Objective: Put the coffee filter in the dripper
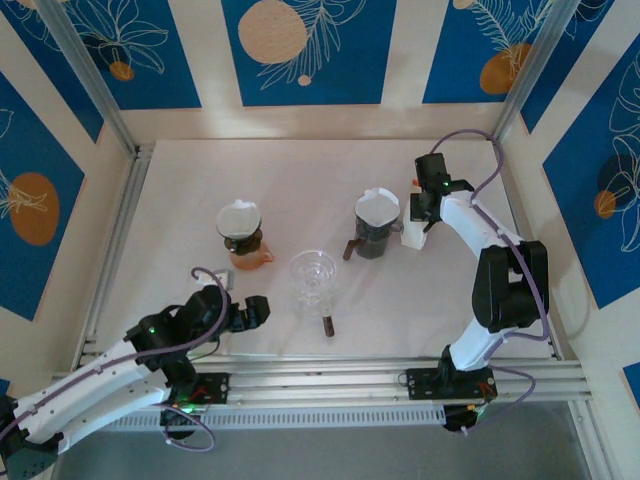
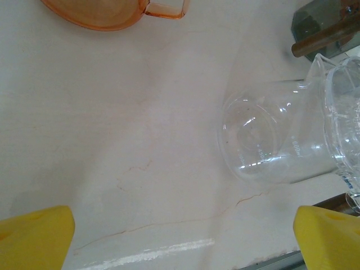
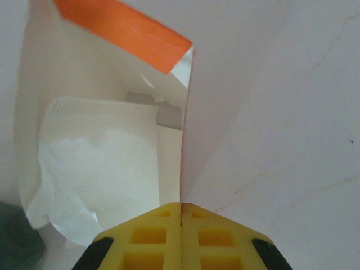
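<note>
Table (image 1: 300, 180) pale; left gripper (image 2: 184, 239) gaping; wrist view: right gripper (image 3: 181, 225) clenched, maybe on filter (image 3: 101, 163).

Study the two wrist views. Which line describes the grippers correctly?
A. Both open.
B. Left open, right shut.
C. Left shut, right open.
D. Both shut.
B: the yellow fingers of the left gripper stand far apart with bare table between them, while those of the right gripper are pressed together in front of the filter box.
</note>
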You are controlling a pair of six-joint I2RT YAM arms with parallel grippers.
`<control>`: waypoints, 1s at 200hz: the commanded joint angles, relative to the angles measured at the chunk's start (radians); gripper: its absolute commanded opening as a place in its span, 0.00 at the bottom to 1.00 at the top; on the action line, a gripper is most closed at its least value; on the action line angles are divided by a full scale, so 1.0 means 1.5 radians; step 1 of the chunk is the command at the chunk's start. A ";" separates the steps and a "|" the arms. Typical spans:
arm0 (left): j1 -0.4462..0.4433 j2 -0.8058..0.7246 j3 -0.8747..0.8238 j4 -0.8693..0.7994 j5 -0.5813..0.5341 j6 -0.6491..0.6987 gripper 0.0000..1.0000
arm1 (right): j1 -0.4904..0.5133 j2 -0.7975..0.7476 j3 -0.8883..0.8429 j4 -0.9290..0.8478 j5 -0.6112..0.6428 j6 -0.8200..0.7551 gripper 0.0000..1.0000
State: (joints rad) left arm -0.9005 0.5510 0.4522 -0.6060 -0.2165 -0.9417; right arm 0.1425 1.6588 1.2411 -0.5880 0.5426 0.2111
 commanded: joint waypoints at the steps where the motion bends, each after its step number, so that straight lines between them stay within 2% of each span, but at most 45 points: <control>1: 0.005 -0.005 -0.007 0.003 0.007 0.003 1.00 | -0.002 -0.030 -0.010 0.017 -0.014 0.030 0.10; 36: 0.005 -0.005 -0.009 0.003 0.006 0.002 1.00 | 0.001 -0.055 -0.008 0.003 -0.007 0.069 0.31; 48: 0.005 -0.004 -0.010 0.004 0.006 0.002 1.00 | 0.002 -0.070 -0.009 -0.001 -0.006 0.083 0.34; 101: 0.005 -0.004 -0.012 0.007 0.006 0.001 1.00 | 0.044 -0.118 0.007 -0.043 -0.012 0.111 0.32; 125: 0.005 -0.005 -0.014 0.011 0.007 -0.001 1.00 | 0.068 -0.089 0.027 -0.064 -0.041 0.101 0.29; 200: 0.005 -0.010 -0.014 0.000 0.007 -0.003 1.00 | 0.078 0.017 0.067 -0.097 0.036 0.085 0.25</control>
State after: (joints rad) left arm -0.8989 0.5507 0.4431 -0.6060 -0.2157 -0.9421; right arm 0.2615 1.6611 1.3090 -0.7013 0.5480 0.3466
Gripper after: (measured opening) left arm 0.998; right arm 0.253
